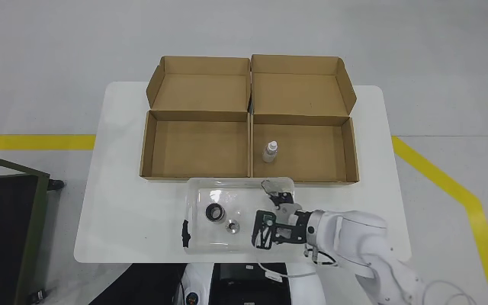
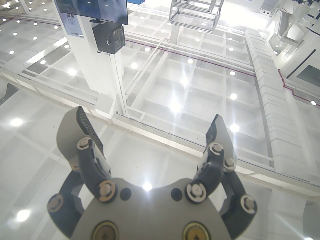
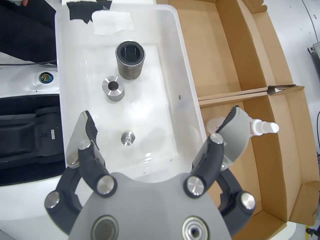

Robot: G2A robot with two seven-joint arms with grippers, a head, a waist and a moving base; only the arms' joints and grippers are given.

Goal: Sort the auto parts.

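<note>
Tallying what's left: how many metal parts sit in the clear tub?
3: a dark hollow cylinder, a silver bushing beside it, a silver hex piece nearest the right end effector. None seem hidden.

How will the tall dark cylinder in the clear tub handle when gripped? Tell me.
The dark cylinder looks metal, so probably heavy for its size and rigid. It stands upright on the tub's smooth floor; a sideways push may tip it, then likely roll.

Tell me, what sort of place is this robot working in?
Probably a factory-style hall or robot test floor: a painted yellow floor line, a high white grid ceiling with spotlights, and a white table bearing open brown cardboard boxes.
</note>
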